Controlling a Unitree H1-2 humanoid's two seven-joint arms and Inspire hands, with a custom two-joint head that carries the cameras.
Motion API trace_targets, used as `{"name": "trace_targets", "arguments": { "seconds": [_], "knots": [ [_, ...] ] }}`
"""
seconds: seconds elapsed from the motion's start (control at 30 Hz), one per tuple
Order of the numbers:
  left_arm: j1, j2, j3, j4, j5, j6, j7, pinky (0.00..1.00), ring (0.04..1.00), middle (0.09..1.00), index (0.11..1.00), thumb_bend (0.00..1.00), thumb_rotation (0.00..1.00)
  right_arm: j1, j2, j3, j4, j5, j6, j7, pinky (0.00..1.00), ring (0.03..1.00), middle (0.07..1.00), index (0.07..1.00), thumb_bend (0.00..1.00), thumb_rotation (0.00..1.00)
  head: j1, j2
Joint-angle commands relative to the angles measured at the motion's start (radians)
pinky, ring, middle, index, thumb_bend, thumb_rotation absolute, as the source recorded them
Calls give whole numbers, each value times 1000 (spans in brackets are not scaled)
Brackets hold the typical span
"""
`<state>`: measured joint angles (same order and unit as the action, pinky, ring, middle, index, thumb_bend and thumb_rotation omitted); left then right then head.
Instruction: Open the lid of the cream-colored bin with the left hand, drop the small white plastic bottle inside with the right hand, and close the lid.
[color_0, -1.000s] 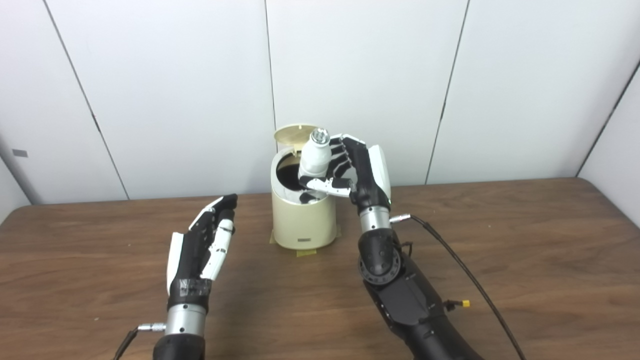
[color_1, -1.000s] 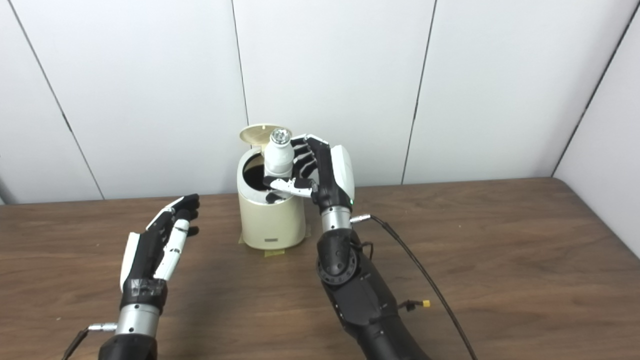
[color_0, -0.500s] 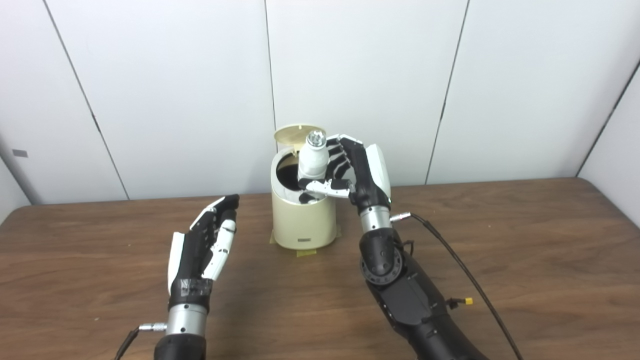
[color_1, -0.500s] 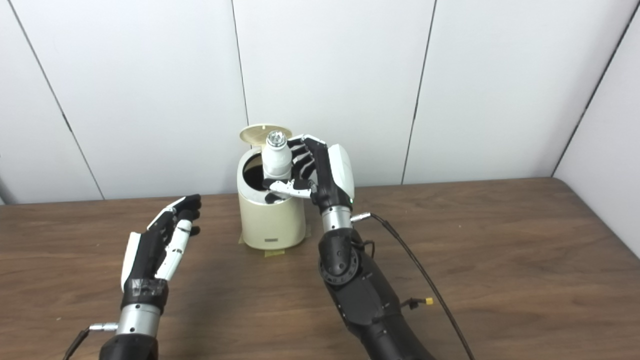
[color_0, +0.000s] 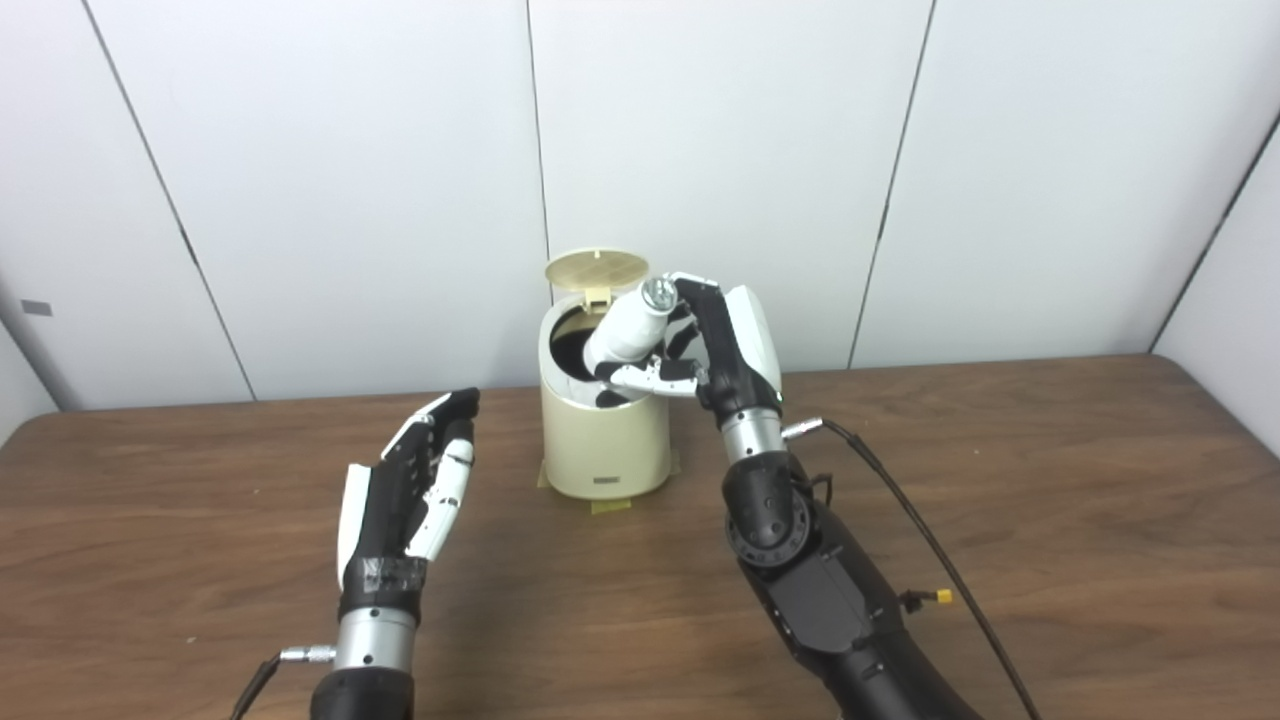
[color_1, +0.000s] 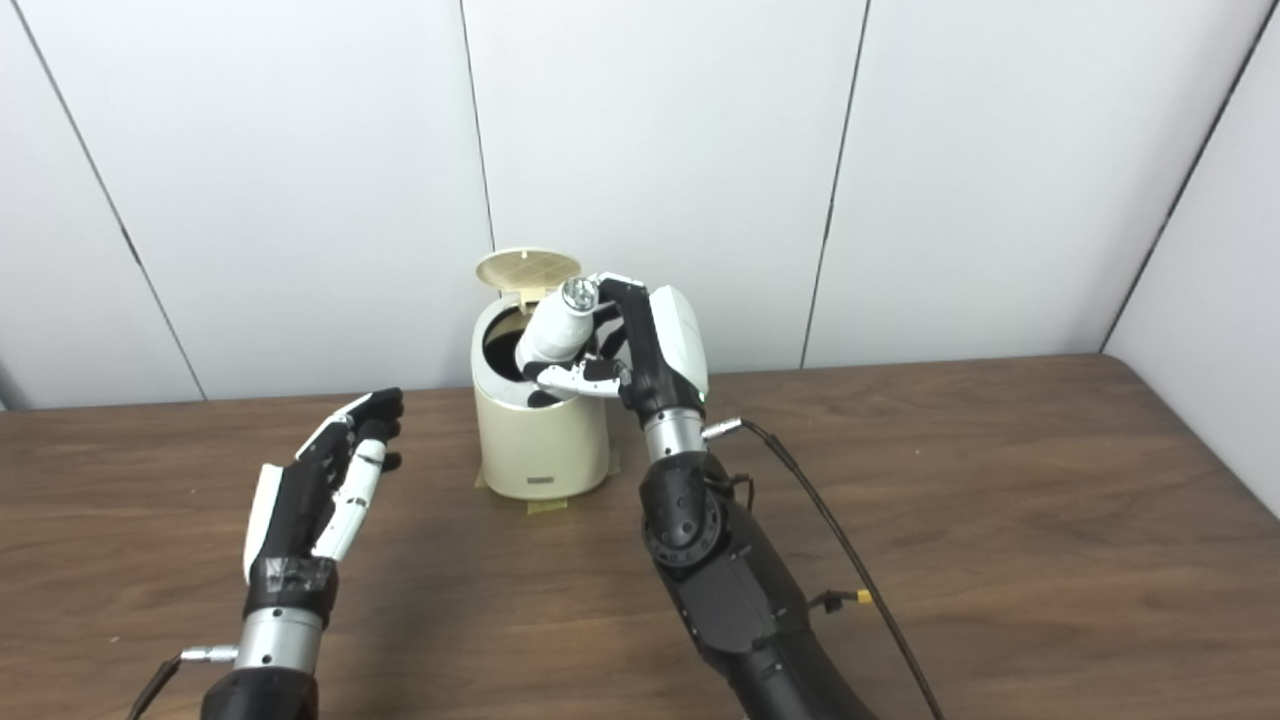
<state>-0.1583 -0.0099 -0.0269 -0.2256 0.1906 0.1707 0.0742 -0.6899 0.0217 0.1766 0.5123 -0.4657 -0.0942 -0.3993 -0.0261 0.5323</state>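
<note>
The cream-colored bin (color_0: 603, 440) stands at the back middle of the table with its round lid (color_0: 597, 268) flipped up behind the dark opening. The small white plastic bottle (color_0: 627, 328) leans over the bin's rim, silver cap up and to the right, its lower end at the opening. My right hand (color_0: 722, 345) is at the bin's right side, thumb under the bottle and fingers behind it, holding it. My left hand (color_0: 410, 490) hovers open left of the bin, fingers bent, touching nothing.
The bin sits on small tape tabs (color_0: 611, 505) on the brown wooden table (color_0: 1050, 520). A black cable (color_0: 905, 510) trails from my right wrist across the table. White wall panels stand close behind the bin.
The bottle has tipped from upright to leaning, its bottom swinging left and down toward the bin opening. My right hand has shifted slightly. The left hand has stayed put.
</note>
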Motion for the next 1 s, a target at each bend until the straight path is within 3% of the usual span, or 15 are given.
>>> {"name": "trace_targets", "arguments": {
  "seconds": [0.0,0.5,0.77,0.97],
  "knots": [
    [-39,-9,-3,-37,8,-39,11,760,835,828,817,290,678,-36,9,14,-35,-4,-1,26,433,528,588,490,522,133,1,0],
    [-38,-7,-8,-36,13,-48,12,749,828,826,815,298,671,-25,15,19,-57,-17,28,30,428,519,581,490,523,134,0,-3],
    [-42,-9,-11,-27,20,-50,16,751,830,825,813,300,673,-35,25,22,-106,-34,109,38,440,531,596,492,522,134,-1,-10],
    [-44,-14,-14,-25,27,-50,20,756,832,827,817,297,682,-56,28,23,-135,-54,131,26,453,547,606,493,522,134,-1,-14]
  ]
}}
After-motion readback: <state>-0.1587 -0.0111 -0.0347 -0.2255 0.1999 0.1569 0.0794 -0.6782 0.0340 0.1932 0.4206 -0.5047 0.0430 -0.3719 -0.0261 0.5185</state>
